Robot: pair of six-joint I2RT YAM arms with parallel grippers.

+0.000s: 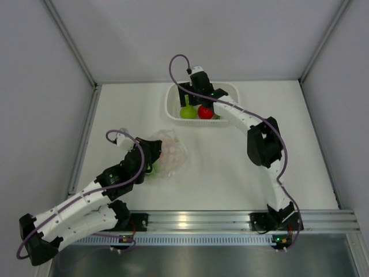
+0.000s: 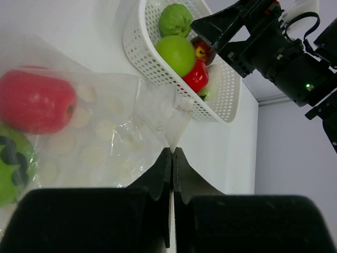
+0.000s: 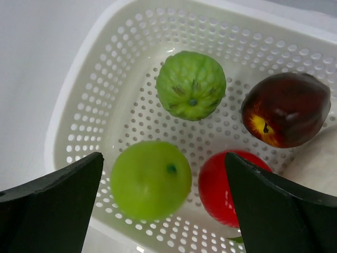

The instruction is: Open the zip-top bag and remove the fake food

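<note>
Basket: my right gripper hangs over the white basket at twelve o'clock on the table, fingers spread wide with nothing between them.
Contents: a smooth green ball, a bumpy green fruit, a red ball and a dark maroon fruit lie inside (a pale piece shows at the right wrist view's three o'clock edge, too cut off to name).
Bag: the zip-top bag lies left of centre on the table, close to the basket.
Anchor: my left gripper is pressed together on a thin fold of the bag's edge.
Remaining: a red piece and a green one with dark marks sit inside the plastic, so I judge the job partly done.
Method: I'd lift the right arm straight up clear of the rim before swinging toward eight o'clock.
Caution: I'd keep the left pinch steady, since the film looks slippery and could pull free.
</note>
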